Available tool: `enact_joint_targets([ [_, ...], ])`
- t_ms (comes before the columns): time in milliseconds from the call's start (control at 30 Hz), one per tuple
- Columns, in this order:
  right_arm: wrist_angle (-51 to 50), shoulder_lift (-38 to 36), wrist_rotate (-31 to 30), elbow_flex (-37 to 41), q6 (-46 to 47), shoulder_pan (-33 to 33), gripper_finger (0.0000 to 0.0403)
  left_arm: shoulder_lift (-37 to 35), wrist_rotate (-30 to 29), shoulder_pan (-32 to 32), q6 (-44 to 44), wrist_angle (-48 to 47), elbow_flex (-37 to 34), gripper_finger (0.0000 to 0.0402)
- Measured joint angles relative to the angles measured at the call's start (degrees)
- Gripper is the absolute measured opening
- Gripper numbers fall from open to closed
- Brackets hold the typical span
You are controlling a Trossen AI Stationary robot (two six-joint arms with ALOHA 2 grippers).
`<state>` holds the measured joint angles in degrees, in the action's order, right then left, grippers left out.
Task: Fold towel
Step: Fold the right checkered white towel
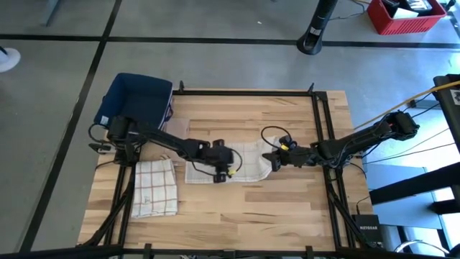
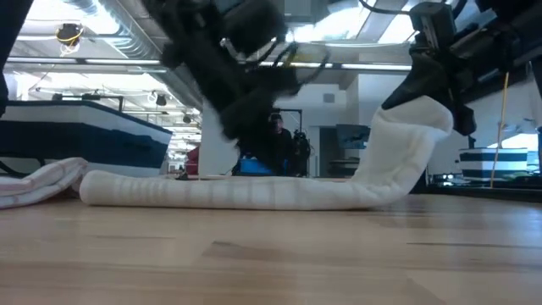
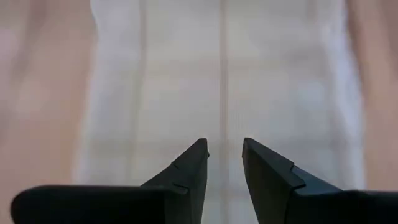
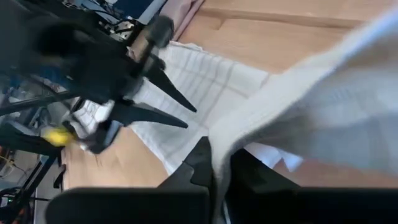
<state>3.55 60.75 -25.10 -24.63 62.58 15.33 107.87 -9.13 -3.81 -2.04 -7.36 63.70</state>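
R end effector (image 4: 217,163) pinching lifted towel (image 1: 244,164) edge, L end effector (image 3: 224,163) hovering, parted

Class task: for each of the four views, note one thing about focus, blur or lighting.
High view: even light, towel and table sharp. Low view: bright ceiling lights behind, so both arms read as dark silhouettes, the left arm blurred. Left wrist view: the left gripper is crisp, the towel beyond is soft. Right wrist view: the lifted towel edge and the left arm look smeared.
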Motion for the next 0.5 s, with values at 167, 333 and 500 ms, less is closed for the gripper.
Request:
enact_joint_targets([
  [167,2.6,0.86,-0.04,0.0,0.05,0.0,0.0017,1.29,-0.1,-0.71,-3.99,8.03,-6.45,0.0095],
  [333,12.89,5.55,-0.5,-0.61,-0.08,0.0,0.0018,3.81,-0.09,-1.08,-3.98,19.7,-8.24,0.0095],
  [500,16.59,12.38,-1.07,-4.82,-2.78,0.0,0.0018,5.6,-0.05,-0.81,-2.85,24.92,-8.24,0.0095],
])
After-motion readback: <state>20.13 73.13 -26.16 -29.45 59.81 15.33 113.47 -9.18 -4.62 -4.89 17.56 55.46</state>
